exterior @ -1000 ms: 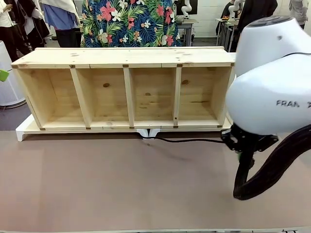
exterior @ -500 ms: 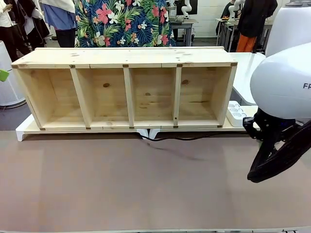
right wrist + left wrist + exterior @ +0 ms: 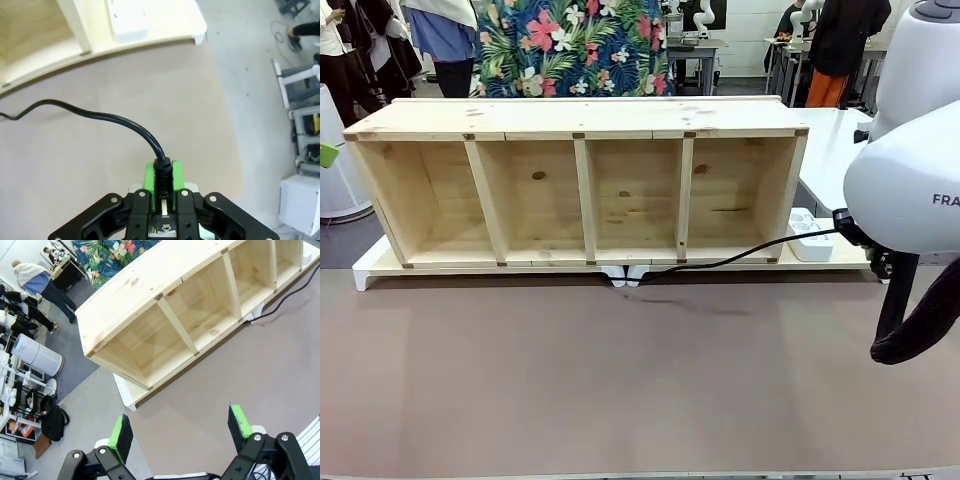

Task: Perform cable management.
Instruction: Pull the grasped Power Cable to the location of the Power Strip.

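Lab or workshop hall: metal workbenches (image 3: 700,47), equipment racks (image 3: 12,405), standing people (image 3: 445,40)

The left gripper (image 3: 177,432) hangs with its green pads (image 3: 120,437) wide apart above the brown tabletop (image 3: 225,375), in front of the wooden shelf (image 3: 150,295). A black cable (image 3: 282,300) rises through the air from the shelf's foot to the right gripper.

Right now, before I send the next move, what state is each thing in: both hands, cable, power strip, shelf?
Right hand: shut on the cable's plug end.
Left hand: open, holding nothing, above the table.
Cable: lifted off the table at the held end, sagging down to the shelf's front edge.
Power strip: lying flat beside the shelf's right end.
Shelf: open front toward the robot.
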Robot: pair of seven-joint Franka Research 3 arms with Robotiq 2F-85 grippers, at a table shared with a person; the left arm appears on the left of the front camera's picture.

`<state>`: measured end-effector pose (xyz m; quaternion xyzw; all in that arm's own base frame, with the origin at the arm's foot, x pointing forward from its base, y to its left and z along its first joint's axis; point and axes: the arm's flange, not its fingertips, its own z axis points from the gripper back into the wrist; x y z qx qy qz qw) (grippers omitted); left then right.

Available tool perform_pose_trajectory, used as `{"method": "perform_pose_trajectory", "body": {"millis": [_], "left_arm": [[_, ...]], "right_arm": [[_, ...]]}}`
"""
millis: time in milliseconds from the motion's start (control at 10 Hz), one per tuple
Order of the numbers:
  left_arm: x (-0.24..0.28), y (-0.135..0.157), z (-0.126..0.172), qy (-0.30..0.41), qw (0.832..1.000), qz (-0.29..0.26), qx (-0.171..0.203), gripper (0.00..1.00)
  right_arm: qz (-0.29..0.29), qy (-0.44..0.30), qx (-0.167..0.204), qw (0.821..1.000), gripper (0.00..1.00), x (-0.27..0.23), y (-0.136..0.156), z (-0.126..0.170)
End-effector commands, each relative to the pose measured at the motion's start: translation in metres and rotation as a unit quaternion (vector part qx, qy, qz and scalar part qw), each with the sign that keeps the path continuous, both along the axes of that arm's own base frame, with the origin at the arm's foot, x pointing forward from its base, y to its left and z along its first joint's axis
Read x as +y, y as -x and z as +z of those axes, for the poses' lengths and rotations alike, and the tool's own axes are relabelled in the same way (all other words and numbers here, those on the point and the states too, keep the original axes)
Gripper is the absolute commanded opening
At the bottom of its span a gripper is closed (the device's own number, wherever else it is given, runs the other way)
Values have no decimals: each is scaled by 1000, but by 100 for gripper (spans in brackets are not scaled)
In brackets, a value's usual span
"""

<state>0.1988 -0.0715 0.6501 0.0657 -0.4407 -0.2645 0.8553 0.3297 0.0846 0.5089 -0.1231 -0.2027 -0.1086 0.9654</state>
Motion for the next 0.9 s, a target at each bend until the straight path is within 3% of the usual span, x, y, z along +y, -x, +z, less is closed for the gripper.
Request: {"method": "perform_pose_trajectory", "body": {"millis": [0,400,800], "left_arm": [[0,0,0,0,1000,1,-1,100],[0,0,0,0,1000,1,-1,100],[0,0,0,0,1000,1,-1,100]], "right_arm": [[12,7,-36,999,17,-52,42,-77],[90,-34,-116,989,17,-70,12,-57],[155,-44,-133,978,17,-71,-33,-42]]}}
